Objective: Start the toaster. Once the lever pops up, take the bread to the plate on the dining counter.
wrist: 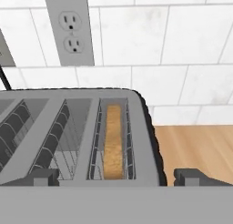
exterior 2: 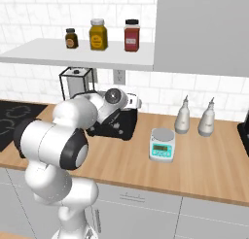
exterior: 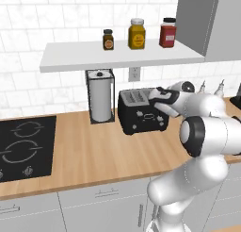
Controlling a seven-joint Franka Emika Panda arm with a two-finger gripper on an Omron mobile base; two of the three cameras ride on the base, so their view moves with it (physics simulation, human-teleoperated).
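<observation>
Tan bread (wrist: 113,143), one slice, sits in one toaster (wrist: 136,127).

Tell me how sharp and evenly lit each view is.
Left base view: soft, slightly blurry, even light, faint shadow under the shelf. Right base view: equally soft, no glare. Hand view: sharpest, bread and toaster slots crisp, no glare.
</observation>
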